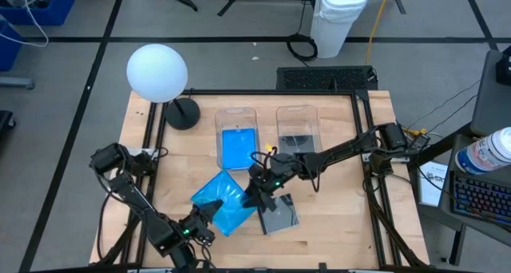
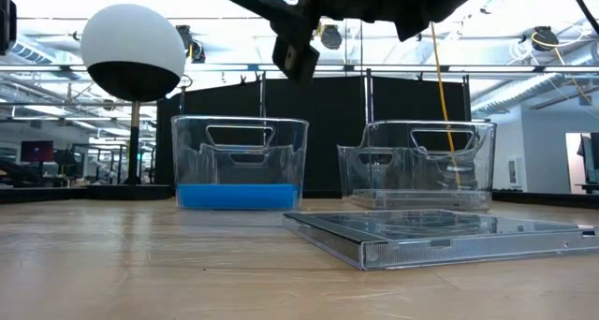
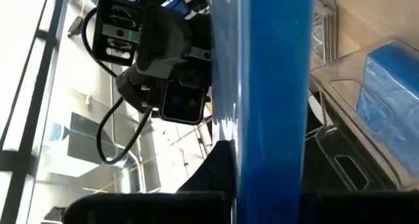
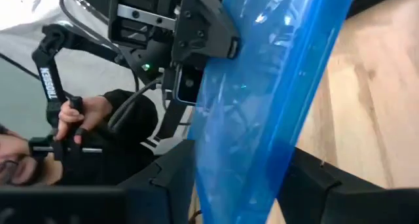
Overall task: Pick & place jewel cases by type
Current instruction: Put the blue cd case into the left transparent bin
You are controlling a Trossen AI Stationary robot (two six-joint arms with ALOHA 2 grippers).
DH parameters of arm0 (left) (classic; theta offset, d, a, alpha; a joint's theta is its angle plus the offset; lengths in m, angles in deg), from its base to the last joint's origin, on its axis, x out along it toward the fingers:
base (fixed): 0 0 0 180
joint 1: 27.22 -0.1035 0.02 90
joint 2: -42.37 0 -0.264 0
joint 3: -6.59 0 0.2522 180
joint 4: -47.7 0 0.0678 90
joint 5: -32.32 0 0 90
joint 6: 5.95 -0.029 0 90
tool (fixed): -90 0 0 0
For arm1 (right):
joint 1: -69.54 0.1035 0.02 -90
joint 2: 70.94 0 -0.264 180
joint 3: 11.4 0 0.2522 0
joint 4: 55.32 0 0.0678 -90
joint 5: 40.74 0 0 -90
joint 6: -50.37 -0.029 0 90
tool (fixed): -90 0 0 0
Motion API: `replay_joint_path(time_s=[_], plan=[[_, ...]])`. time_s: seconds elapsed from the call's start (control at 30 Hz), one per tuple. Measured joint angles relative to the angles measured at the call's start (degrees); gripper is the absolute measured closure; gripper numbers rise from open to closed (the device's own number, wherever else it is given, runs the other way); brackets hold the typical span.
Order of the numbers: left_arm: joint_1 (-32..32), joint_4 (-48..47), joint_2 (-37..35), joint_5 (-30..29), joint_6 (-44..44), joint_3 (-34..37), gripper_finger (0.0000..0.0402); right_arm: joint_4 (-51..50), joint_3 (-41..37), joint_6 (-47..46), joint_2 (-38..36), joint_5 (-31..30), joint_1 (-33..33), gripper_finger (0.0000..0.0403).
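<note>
grey see-through case [image 2: 440, 236] flat on the table [image 2: 140, 273], right up front in the low view, nothing touching it. behind it, two clear tubs side by side: left tub [image 1: 237, 137] with blue cases stacked inside, right tub [image 1: 297, 132] with a grey one. up in the air, blue case [image 1: 224, 203] tilted over the table's front, in front of the left tub. left gripper [image 1: 209, 215] clamped on its near edge, right gripper [image 1: 257, 195] closing on the opposite side, only the left holding the case. white globe lamp [image 1: 158, 73] at the back left corner.
</note>
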Motion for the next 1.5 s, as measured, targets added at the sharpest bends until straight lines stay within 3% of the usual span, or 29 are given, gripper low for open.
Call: replay_joint_path(time_s=[0.27, 0.43, 0.7, 0.87, 0.93, 1.07, 1.23, 1.33, 1.5], plan=[[-0.2, 2.7, 0.0, 0.4, -1.8, 0.0, 0.0387, -1.1, 0.0, 3.0, 0.0, 0.0, 0.0, 0.0379], [-0.2, 4.0, 0.0, 0.1, 0.4, 0.0, 0.0372, -1.2, 0.0, 4.6, 0.0, -2.3, 0.1, 0.0381], [3.6, 4.4, 0.0, 0.9, 2.2, -1.8, 0.0242, 0.4, 0.0, 10.3, -0.1, -4.5, 0.4, 0.0382], [7.0, 4.4, -1.2, 0.7, 5.4, -2.0, 0.0186, 1.9, 0.0, 11.0, -0.1, -5.4, 0.4, 0.0382], [8.7, 4.5, -1.8, 0.5, 10.1, -2.0, 0.0172, 3.5, 0.0, 10.8, -0.1, -5.4, 0.3, 0.0382], [12.5, 3.5, -1.9, 0.6, 28.4, -2.0, 0.0158, 4.0, 0.0, 11.1, -2.7, -7.9, -1.3, 0.0382], [17.9, -1.0, -1.9, 0.6, 44.1, -2.0, 0.0195, -11.1, 0.3, 15.3, -9.8, -16.3, -6.1, 0.0382], [20.1, -6.0, -2.1, 2.2, 52.8, -2.0, 0.0255, -21.4, 1.6, 17.6, -13.1, -18.1, -9.7, 0.0382], [19.0, -15.1, -2.7, 13.7, 67.6, -1.9, 0.0380, -24.1, 1.9, 21.9, -14.8, -15.6, -15.2, 0.0382]])
